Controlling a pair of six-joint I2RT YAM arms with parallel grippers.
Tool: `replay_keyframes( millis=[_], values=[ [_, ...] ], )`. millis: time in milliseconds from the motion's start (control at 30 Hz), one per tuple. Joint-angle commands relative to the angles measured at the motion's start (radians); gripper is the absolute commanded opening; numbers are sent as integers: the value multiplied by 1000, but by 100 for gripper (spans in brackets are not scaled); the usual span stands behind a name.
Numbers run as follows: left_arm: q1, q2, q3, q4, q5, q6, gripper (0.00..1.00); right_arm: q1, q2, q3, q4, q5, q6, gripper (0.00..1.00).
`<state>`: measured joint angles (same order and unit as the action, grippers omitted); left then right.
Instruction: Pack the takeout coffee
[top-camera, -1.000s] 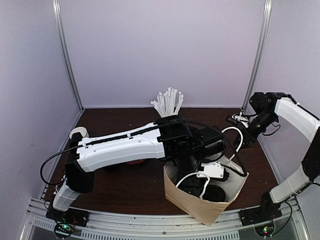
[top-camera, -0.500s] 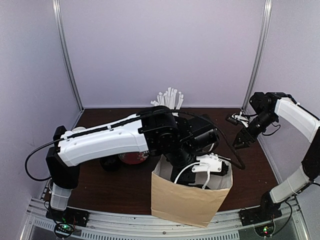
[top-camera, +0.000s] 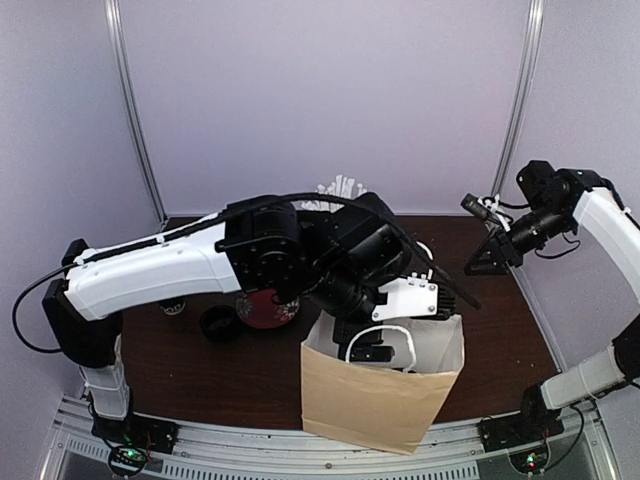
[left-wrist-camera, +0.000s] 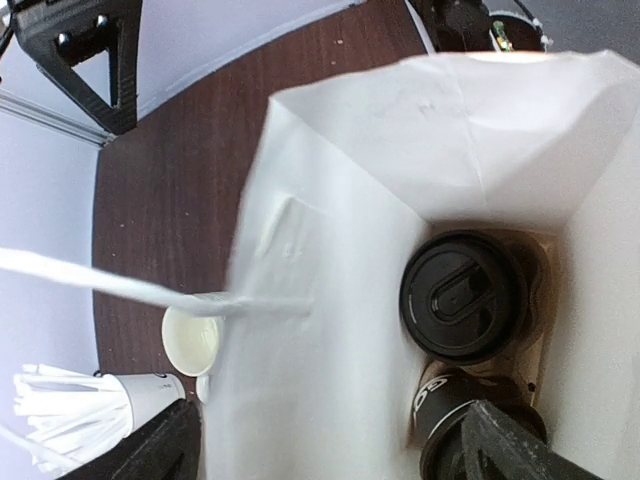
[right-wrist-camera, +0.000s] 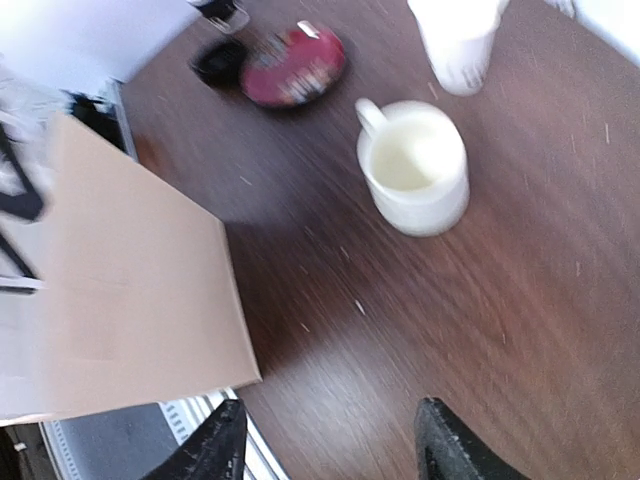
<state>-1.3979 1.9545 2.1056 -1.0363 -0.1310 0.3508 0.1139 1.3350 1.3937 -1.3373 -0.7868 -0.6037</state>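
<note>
Two takeout coffee cups stand inside the brown paper bag (top-camera: 385, 390). In the left wrist view one shows its black lid (left-wrist-camera: 465, 297); the other (left-wrist-camera: 452, 405) sits nearer, its black band with white lettering showing. My left gripper (top-camera: 372, 352) is open at the bag's mouth. It straddles the bag's white inner wall (left-wrist-camera: 330, 300), with one finger (left-wrist-camera: 505, 450) inside over the nearer cup and the other (left-wrist-camera: 160, 450) outside. My right gripper (top-camera: 490, 255) is open and empty, raised in the air to the right of the bag; it also shows in its wrist view (right-wrist-camera: 330, 445).
A cream mug (right-wrist-camera: 415, 170) and a white cup of straws (right-wrist-camera: 455, 40) stand behind the bag. A red disc (top-camera: 265, 310), a loose black lid (top-camera: 218, 322) and a small dark thing (top-camera: 172, 307) lie left of the bag. The brown bag side (right-wrist-camera: 120, 290) faces the right wrist.
The bag went from tilted open toward the camera to standing upright. My left arm lifted and swung up over it. My right gripper rose higher off the table.
</note>
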Motion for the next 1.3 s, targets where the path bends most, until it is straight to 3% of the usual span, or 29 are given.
replay_keyframes(
  millis=[0, 167, 300, 500, 667, 867, 1000, 1233, 1267],
  values=[
    [-2, -80, -12, 102, 15, 18, 95, 56, -123, 114, -70, -254, 4, 65],
    [-2, -86, -16, 95, -11, 12, 94, 255, -133, 171, -26, -229, 108, 76],
    [-2, -101, -10, 94, -30, 1, 92, 360, -69, 211, -89, -214, 57, 77],
    [-1, -183, -23, 95, -53, -19, 92, 477, -3, 237, -28, -168, 115, 72],
    [-1, -290, -76, 110, -155, -34, 93, 519, 67, 285, -23, -171, 119, 52],
    [42, -417, -197, 163, -320, -91, 95, 523, 75, 316, 82, -100, 171, 2],
    [162, -496, -317, 253, -322, -199, 94, 523, 84, 336, 129, -38, 183, 0],
    [408, -544, -462, 390, -138, -429, 84, 520, 129, 384, 133, 2, 191, 0],
    [434, -535, -471, 403, -114, -447, 83, 521, 137, 387, 129, 6, 192, 5]
  ],
)
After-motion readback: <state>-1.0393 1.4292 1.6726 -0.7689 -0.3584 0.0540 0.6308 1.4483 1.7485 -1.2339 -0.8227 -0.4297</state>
